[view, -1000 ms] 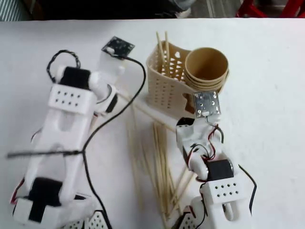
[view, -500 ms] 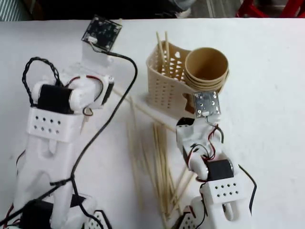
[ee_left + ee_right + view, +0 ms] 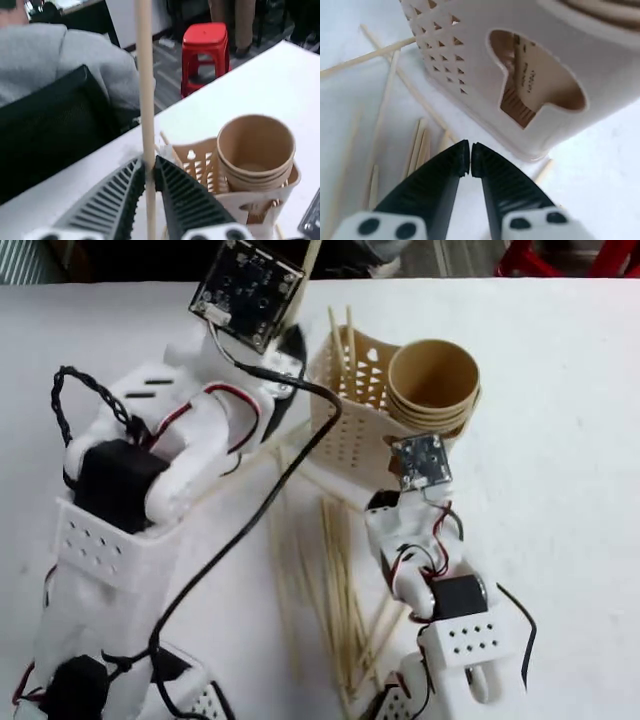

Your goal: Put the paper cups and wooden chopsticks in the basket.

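In the left wrist view my left gripper (image 3: 149, 167) is shut on a wooden chopstick (image 3: 145, 90) held upright, raised beside the cream basket (image 3: 200, 160). Stacked paper cups (image 3: 255, 145) sit in the basket. From above, the left arm (image 3: 170, 460) leans toward the basket (image 3: 345, 435), which holds the cups (image 3: 433, 380) and two standing chopsticks (image 3: 340, 340). Several loose chopsticks (image 3: 335, 580) lie on the table in front of it. My right gripper (image 3: 470, 152) is shut and empty, low over the table just before the basket wall (image 3: 530, 65).
The right arm (image 3: 435, 580) stands on the near side of the basket, next to the loose chopsticks (image 3: 385, 100). A black cable (image 3: 240, 530) hangs from the left arm across the table. A red stool (image 3: 207, 50) stands beyond the table's far edge.
The left arm has risen and swung right toward the basket, carrying the chopstick upright. The right arm has barely shifted.
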`<state>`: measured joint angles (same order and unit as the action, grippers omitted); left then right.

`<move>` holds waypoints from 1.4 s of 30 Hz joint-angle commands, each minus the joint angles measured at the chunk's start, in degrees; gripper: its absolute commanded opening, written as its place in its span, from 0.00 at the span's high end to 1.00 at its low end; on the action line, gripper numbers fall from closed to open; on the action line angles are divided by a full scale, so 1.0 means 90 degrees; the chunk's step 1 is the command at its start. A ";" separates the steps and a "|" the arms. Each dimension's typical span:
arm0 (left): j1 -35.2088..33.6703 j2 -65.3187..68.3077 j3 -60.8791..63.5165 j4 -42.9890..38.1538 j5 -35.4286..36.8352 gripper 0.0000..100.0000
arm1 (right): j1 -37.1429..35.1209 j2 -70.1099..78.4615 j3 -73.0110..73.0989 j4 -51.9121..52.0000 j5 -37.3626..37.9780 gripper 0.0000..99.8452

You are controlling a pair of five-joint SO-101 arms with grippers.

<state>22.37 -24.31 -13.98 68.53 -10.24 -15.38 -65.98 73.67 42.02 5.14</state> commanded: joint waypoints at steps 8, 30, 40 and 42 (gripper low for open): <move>0.0308 0.1177 -0.0293 -0.2208 0.1104 0.98 | -0.0034 -0.0112 -0.0039 -0.0015 0.0059 0.98; 0.0024 0.1851 -0.0303 -0.1807 0.1309 0.81 | -0.0034 -0.0112 -0.0039 -0.0054 0.0059 0.98; -0.0943 0.0894 -0.0293 0.0029 0.1299 0.81 | -0.0034 -0.0112 -0.0039 -0.0034 0.0059 0.98; -0.1206 0.0904 -0.0283 0.0557 0.1192 0.81 | -0.0034 -0.0112 -0.0039 -0.0034 0.0059 0.98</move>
<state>15.96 -13.41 -13.98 65.80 1.98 -15.56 -65.98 73.67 42.02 5.14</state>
